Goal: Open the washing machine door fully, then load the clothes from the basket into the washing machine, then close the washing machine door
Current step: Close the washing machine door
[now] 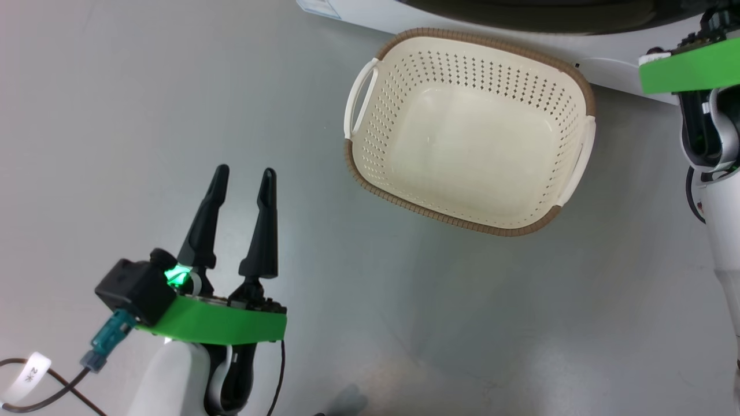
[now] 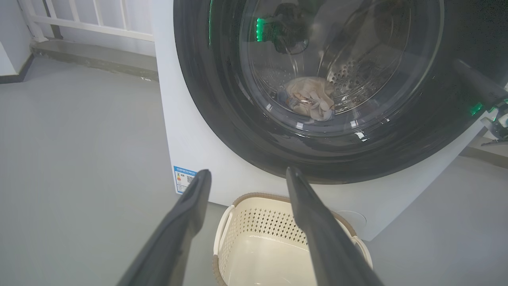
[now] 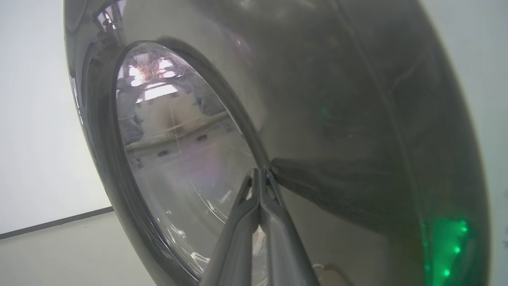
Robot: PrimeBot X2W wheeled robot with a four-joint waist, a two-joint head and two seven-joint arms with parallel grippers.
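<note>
Looking at the front of the washing machine [image 2: 190,131]: the washing machine door [image 2: 222,111] sits flush against the white cabinet. The clothes [image 2: 309,97] are a cream and blue bundle low in the steel drum, seen through the glass bowl.

Right gripper [image 3: 258,171]: fingers pressed together, nothing between them. Tips are on the door's glossy black rim, right at the edge of the glass. The reflection meets them, so touching or very nearly.

Left gripper [image 1: 244,171]: fingers spread wide, nothing held. It hangs over the bare grey floor [image 1: 115,115], near side, left of the basket and well apart from the machine.

The basket [image 1: 480,39] stands on the floor just in front of the machine's base, below the door, its bare cream bottom showing. It lies between the left gripper and the machine, so it's the one obstacle on that line.

Around:
- blue label sticker [image 2: 184,178] at the machine's lower left corner
- white railing [image 2: 87,20] far left, behind the machine
- dark cable with a white tag [image 1: 26,378] trailing off the left wrist
</note>
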